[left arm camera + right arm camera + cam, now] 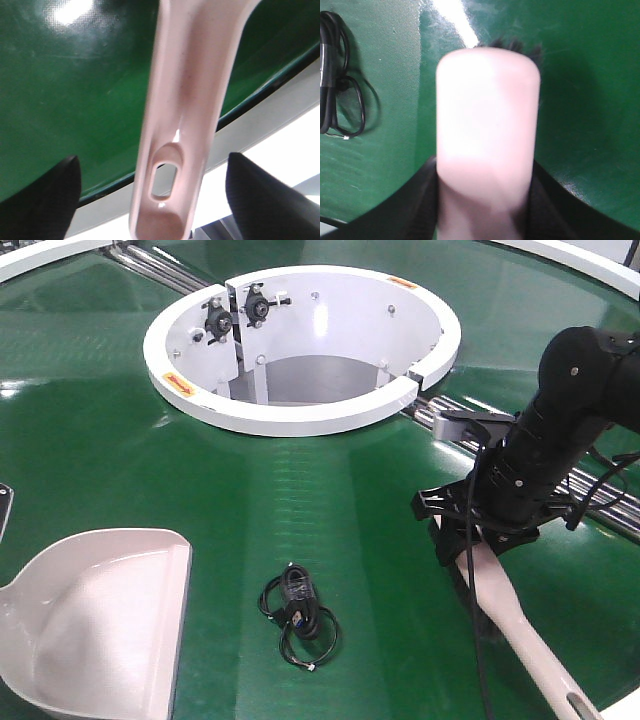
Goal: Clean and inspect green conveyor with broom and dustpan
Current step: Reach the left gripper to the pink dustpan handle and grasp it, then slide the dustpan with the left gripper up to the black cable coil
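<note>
1. The dustpan lies at the lower left on the green conveyor, its scoop open upward and its wide lip facing right.
2. In the left wrist view, the dustpan's handle runs down the middle, hang hole near its end, out over the belt's white rim.
3. The left gripper straddles that handle with its jaws wide. One dark finger stands on each side, and neither touches the plastic.
4. A coiled black cable rests on the belt just right of the dustpan's lip, apart from it.
5. The white ring-shaped hub sits behind the cable at top centre, and steel rollers show in a gap at the upper left.
6. The right gripper is on the right, clamped on the broom, whose pale handle slants toward the lower right corner.
7. In the right wrist view, both fingers press the broom's back, and dark grey bristles show past its far end, over the belt.
</note>
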